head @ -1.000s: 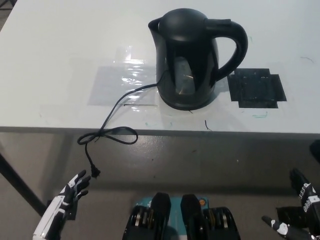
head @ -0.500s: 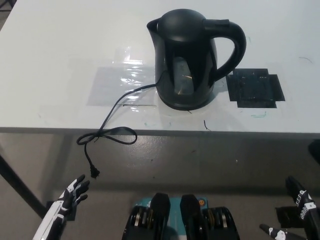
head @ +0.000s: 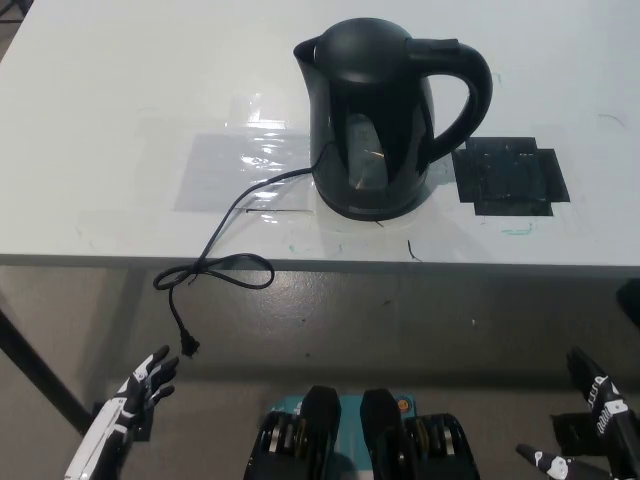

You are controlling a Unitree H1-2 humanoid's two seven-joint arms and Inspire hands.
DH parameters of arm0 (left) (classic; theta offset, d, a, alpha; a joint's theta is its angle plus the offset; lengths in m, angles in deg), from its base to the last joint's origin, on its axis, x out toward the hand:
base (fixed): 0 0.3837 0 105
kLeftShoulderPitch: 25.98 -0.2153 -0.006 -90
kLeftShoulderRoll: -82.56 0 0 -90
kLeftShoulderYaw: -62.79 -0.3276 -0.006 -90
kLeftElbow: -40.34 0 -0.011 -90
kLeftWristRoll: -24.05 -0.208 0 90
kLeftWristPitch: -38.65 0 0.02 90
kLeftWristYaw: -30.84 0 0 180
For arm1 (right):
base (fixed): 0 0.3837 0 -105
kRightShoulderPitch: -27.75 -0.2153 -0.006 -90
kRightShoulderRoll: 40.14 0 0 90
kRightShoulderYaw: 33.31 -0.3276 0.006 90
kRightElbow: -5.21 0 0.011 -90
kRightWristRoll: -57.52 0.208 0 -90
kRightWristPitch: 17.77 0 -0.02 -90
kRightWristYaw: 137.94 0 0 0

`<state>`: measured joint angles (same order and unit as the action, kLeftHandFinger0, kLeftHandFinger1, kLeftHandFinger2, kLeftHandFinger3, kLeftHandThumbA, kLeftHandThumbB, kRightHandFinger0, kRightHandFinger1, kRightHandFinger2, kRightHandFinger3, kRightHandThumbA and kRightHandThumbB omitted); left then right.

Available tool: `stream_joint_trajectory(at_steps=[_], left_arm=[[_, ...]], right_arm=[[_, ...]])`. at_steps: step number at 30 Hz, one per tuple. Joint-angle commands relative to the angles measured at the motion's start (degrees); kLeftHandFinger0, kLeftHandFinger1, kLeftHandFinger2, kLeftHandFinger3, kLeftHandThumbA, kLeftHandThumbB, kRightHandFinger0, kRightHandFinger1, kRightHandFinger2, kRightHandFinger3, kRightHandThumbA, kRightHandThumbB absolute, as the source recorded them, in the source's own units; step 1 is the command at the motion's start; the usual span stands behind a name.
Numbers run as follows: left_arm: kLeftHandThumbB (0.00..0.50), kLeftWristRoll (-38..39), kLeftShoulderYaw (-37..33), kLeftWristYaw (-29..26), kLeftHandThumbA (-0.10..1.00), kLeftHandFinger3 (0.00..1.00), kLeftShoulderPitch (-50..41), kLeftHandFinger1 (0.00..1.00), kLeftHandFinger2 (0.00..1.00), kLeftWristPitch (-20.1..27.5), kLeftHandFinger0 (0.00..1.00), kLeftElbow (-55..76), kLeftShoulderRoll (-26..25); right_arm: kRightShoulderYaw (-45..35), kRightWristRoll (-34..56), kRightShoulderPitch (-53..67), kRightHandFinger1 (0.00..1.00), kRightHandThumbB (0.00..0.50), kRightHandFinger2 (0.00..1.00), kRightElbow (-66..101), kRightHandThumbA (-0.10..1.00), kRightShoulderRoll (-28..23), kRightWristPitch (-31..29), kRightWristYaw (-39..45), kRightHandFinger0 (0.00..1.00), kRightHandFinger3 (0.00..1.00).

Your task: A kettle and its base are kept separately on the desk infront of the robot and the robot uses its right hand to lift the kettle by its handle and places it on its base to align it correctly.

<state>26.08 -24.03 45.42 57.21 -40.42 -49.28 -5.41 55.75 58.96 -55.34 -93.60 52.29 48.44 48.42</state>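
Your right hand (head: 598,432) sits low at the bottom right, below the surface's (head: 120,90) front edge, fingers apart and holding nothing, well away from the kettle (head: 375,120). Your left hand (head: 135,395) rests at the lower left, also spread and empty, near the plug end of the cord (head: 215,255) that hangs over the edge. The kettle stands upright mid-surface, handle (head: 465,85) toward your right, apparently already seated on its base, whose rim barely shows beneath it. The placement looks done; nothing seems left.
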Motion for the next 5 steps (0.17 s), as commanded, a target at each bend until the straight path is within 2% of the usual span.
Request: stream_joint_trajectory(at_steps=[1,5], left_arm=[[0.231,0.6,0.4,-0.9,1.0,1.0,0.9,1.0,1.0,1.3,1.0,1.0,-0.6],[0.238,0.6,0.4,-0.8,1.0,1.0,1.0,1.0,1.0,1.6,1.0,1.0,-0.7]], right_arm=[[0.0,-0.4,-1.0,1.0,0.491,1.0,0.4,1.0,-0.3,-3.1,0.5,1.0,1.0],[0.0,-0.3,-1.3,1.0,0.496,1.0,0.3,1.0,-0.3,-3.1,0.5,1.0,1.0]])
